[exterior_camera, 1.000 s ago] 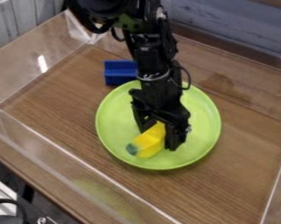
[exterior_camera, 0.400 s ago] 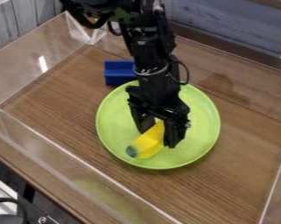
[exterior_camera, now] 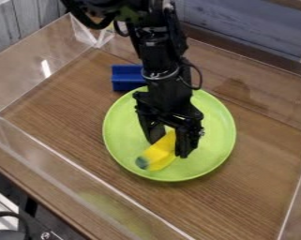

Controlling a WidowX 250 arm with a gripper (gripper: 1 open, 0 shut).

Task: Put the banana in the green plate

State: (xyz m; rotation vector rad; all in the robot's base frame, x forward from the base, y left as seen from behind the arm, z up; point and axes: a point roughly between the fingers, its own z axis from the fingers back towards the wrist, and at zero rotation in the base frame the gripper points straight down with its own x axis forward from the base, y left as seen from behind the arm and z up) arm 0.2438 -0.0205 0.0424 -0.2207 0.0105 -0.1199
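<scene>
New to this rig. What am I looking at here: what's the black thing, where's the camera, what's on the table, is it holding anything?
One view only, from a camera in front of the table looking down at an angle. The black thing is a robot arm ending in a gripper that points down. On the wooden table, which has clear walls around it, sit a green plate and a blue block behind it. A toy banana lies in the plate. The jaws stand open on either side of the banana's upper end, so nothing is gripped.

Black robot arm (exterior_camera: 157, 52) of blocky jointed segments, thin dark cables along its upper part, small pale marks on the wrist, black gripper (exterior_camera: 169, 142) with two flat fingers
</scene>
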